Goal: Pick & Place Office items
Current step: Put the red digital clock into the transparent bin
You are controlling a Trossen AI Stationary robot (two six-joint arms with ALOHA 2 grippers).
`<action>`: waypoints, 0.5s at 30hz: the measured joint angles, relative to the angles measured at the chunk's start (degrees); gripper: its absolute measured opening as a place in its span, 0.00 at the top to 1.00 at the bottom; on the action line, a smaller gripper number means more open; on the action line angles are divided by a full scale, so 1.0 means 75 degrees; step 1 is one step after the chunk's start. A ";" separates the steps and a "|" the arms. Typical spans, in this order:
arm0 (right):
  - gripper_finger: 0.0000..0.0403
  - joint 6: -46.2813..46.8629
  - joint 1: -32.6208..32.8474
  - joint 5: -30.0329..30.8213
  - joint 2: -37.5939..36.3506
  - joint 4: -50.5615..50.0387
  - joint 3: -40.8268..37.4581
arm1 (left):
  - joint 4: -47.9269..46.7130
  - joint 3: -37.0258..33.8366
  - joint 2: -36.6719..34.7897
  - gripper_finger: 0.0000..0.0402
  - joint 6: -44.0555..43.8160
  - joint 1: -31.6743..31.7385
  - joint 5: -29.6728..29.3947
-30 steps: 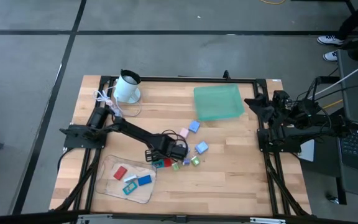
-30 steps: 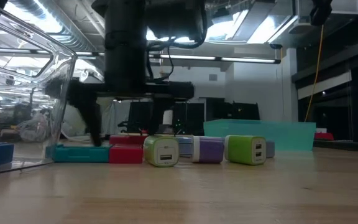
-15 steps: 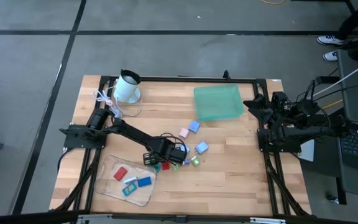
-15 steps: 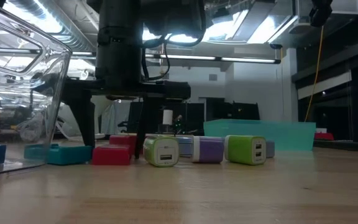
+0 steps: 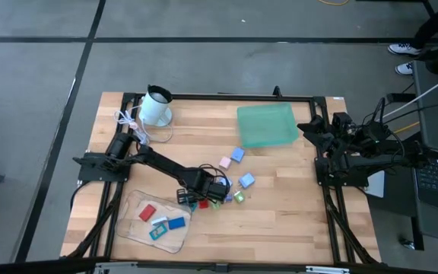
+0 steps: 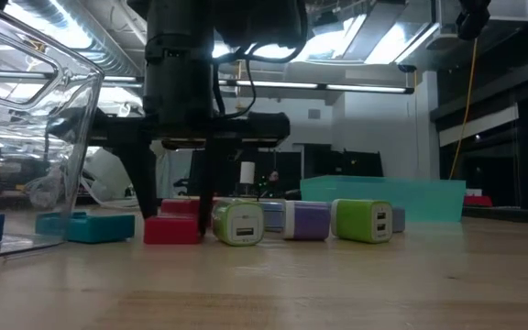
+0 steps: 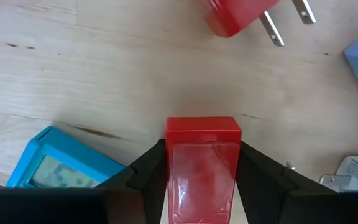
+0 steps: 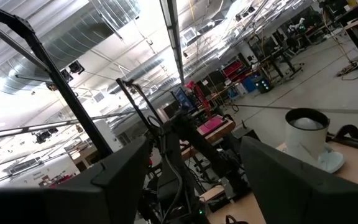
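A small red rectangular plastic block is clamped between the left gripper's fingers on the wooden table; the right gripper is held wide.

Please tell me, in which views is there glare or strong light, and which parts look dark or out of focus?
Low view: bright ceiling lights behind leave the left hand a dark silhouette, and the clear tray at the picture's left shows reflections. Right wrist view: the ceiling lights glare, while the right hand's own fingers are dark and soft. Left wrist view: even light, the red block sharp. High view: even light.
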 joint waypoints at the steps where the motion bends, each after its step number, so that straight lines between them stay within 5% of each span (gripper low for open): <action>1: 0.35 0.0000 0.0000 0.0000 0.0000 -0.0001 -0.0001 | 0.0009 0.0002 0.0000 0.62 0.0030 0.0006 -0.0041; 6: 0.35 -0.0001 0.0000 0.0003 0.0000 0.0000 0.0001 | 0.0103 0.0002 -0.0045 0.62 0.0295 0.0056 -0.0411; 15: 0.35 -0.0039 -0.0003 0.0089 0.0000 0.0000 0.0001 | 0.0127 0.0084 -0.0934 0.62 0.1256 0.0370 -0.3002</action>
